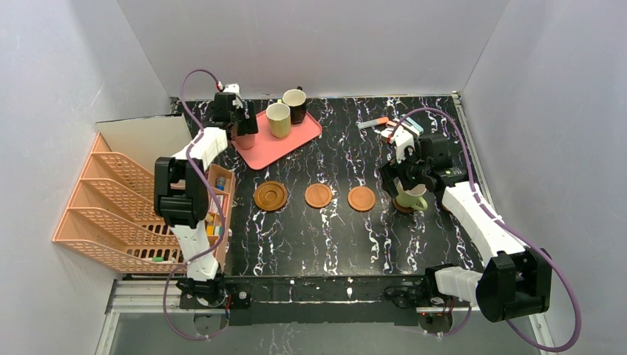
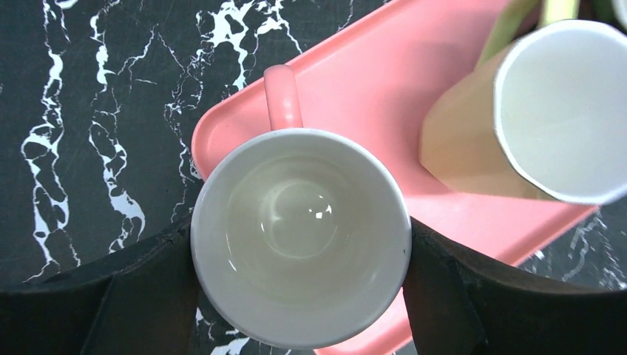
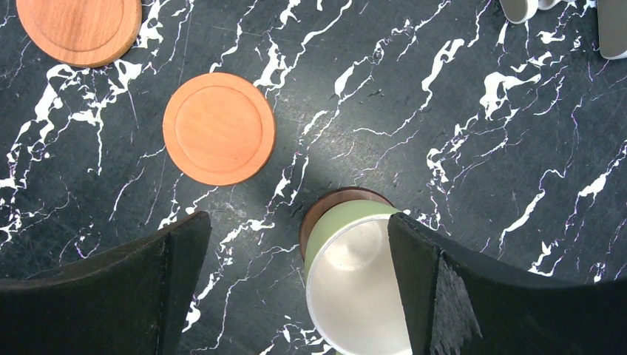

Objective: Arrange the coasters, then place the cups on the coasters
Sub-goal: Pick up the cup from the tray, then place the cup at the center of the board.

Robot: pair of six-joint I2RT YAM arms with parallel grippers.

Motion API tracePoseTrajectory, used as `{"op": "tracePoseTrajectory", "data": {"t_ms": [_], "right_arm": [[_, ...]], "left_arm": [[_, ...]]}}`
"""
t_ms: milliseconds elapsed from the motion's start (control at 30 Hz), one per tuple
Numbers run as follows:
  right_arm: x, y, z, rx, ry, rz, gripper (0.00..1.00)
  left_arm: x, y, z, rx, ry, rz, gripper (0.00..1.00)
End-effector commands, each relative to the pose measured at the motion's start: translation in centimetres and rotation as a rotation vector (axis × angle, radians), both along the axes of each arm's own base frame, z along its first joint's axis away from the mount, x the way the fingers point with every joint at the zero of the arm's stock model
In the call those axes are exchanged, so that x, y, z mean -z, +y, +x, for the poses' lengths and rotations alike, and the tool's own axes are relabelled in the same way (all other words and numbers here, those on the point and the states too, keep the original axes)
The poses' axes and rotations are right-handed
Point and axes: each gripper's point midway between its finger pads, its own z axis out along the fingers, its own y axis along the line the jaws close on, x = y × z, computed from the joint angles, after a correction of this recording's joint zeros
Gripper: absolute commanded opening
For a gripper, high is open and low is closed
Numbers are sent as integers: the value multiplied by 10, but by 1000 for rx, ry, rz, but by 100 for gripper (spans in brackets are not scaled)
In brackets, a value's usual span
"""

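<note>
Green-glazed cup [image 1: 412,200], cream inside, stands on the dark coaster [image 3: 329,207] second from the right end of the row, with the right gripper [image 3: 296,244] open wide around it; the three bare coasters [image 1: 319,195] to its left await cups. The yellow-green cup [image 1: 278,120] and dark brown cup [image 1: 297,106] stand on the pink tray [image 2: 384,89]; the left gripper [image 2: 296,237] is lifting the pink cup, fingers close beside its rim

Left arm [image 1: 194,159] stretched far forward, left claw [image 2: 299,231] jaws apart, right claw [image 3: 297,223] fully spread
</note>
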Motion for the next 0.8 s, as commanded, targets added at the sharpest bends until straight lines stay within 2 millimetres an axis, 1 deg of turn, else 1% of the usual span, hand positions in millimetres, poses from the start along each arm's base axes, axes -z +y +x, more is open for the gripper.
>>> {"op": "tracePoseTrajectory", "data": {"t_ms": [0,33,200,333,467,533,567,667,767], "right_arm": [[-5,4,6,-16,-38,1,99],[-5,4,7,-16,-37,1,99],[-5,7,5,-30,-35,5,99],[-6,9,4,-43,-37,11,99],[-9,11,2,-57,-43,20,99],[-10,14,1,-69,-47,27,99],[-11,15,0,-76,-48,31,99],[-13,20,-4,-106,-52,47,99],[-15,26,-10,-150,-54,62,99]], "left_arm": [[-101,-10,-4,111,-248,-19,43],[-106,-16,-9,158,-262,-23,43],[-133,-32,-34,312,-340,-24,41],[-152,-66,-62,571,-361,-45,41],[-167,-85,-88,722,-388,-77,40],[-169,-95,-102,813,-395,-85,40],[-168,-102,-113,876,-388,-104,40],[-160,-116,-132,1012,-361,-120,41],[-147,-130,-151,1138,-322,-132,41]]}}
